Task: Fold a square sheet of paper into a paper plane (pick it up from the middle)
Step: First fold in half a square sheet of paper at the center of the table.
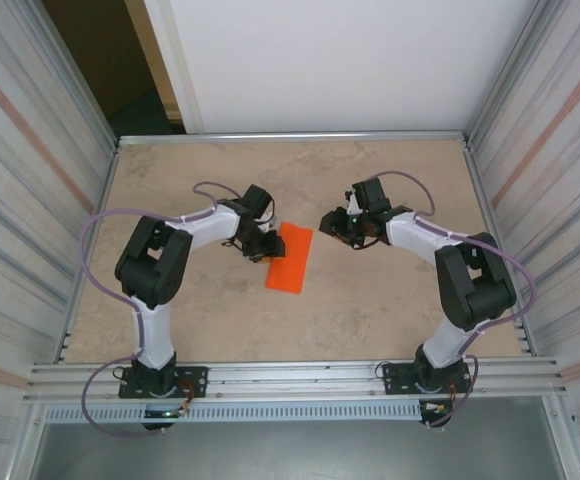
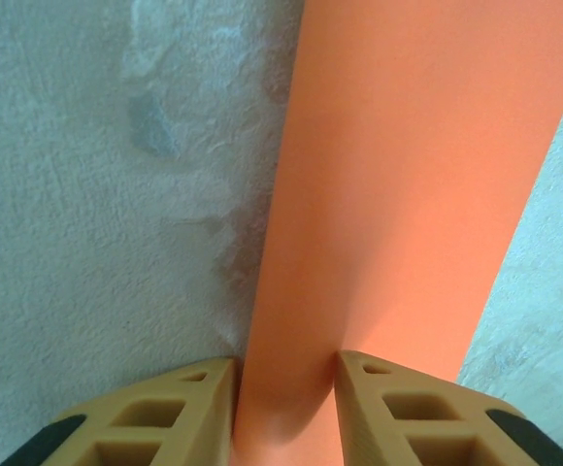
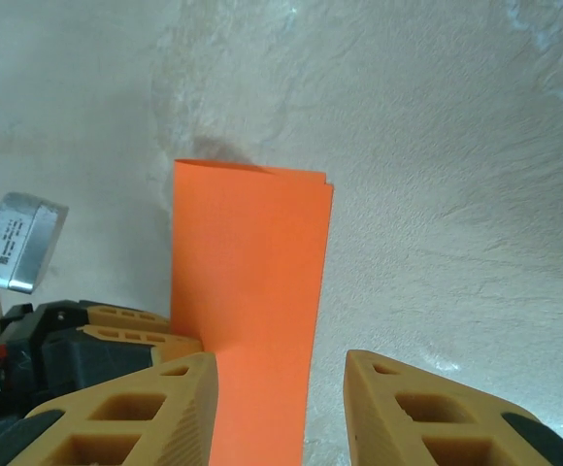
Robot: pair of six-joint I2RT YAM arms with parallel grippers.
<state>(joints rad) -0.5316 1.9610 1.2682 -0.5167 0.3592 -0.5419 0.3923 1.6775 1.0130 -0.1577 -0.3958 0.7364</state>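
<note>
The square sheet of paper (image 1: 292,260) is bright orange and lies folded in half as a narrow strip on the table's middle. My left gripper (image 1: 263,246) is at the strip's left edge. In the left wrist view the paper (image 2: 408,194) bulges up between the tan fingers, and both fingers of the left gripper (image 2: 286,364) press its sides. My right gripper (image 1: 328,222) hovers just off the strip's far right corner, apart from it. In the right wrist view the right gripper (image 3: 281,359) stands open over the paper (image 3: 252,252). The paper plane is out of view.
The beige table (image 1: 370,300) is fenced by metal rails and corrugated side walls. The left gripper's black and tan body (image 3: 78,330) sits close beside the right gripper's left finger (image 3: 180,388). A small silver block (image 3: 19,243) shows beyond it.
</note>
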